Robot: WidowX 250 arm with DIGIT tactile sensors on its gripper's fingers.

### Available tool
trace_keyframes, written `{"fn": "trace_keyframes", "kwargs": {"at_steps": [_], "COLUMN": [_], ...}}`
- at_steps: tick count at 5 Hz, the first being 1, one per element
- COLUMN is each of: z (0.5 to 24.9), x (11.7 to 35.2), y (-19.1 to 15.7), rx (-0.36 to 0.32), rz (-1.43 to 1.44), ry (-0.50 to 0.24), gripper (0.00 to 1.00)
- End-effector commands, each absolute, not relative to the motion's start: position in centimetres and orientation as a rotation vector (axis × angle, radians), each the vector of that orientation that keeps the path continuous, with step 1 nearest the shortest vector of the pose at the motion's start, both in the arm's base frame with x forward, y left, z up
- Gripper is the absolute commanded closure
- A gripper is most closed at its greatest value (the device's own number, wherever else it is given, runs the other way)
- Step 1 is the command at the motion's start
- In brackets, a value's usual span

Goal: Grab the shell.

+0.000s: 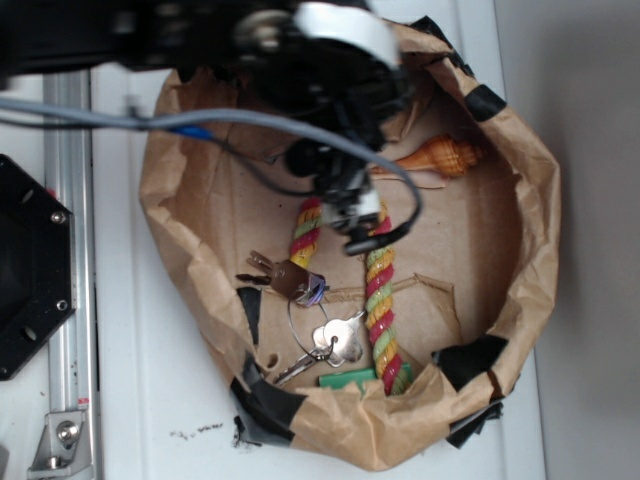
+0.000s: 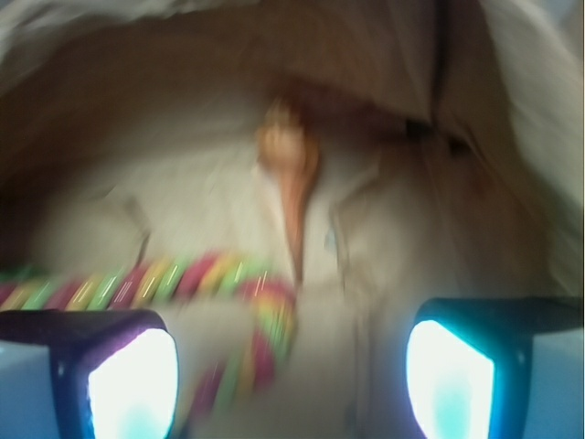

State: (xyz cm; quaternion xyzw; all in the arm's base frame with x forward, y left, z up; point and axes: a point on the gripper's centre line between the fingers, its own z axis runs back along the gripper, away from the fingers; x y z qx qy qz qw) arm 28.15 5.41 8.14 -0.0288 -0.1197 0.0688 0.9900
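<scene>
One risk stands out: my pincer (image 1: 362, 232), its fingers spread apart and holding nothing, hovers right over the twisted rope (image 1: 378, 300), so closing too early could snag rope instead. Inside the brown paper bag (image 1: 530, 240) on the white desk (image 1: 150, 400), the orange conch shell (image 2: 291, 183) lies just beyond the rope, dead ahead, thin tip pointing toward me.

Shell (image 1: 447, 155) beside rope (image 1: 380, 300) in bag (image 1: 525, 270)

Blurred shell (image 2: 289, 174), cropped pincer (image 2: 291, 370)
</scene>
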Motion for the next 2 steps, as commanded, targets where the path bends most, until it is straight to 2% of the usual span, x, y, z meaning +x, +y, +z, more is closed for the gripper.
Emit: {"fn": "trace_keyframes", "kwargs": {"at_steps": [1, 2], "z": [5.9, 5.2], "x": [35.6, 37.1], "y": [5.6, 5.2], "rx": [0.005, 0.003], "rz": [0.166, 0.147], "ry": [-0.282, -0.293], "gripper": [0.00, 0.00]}}
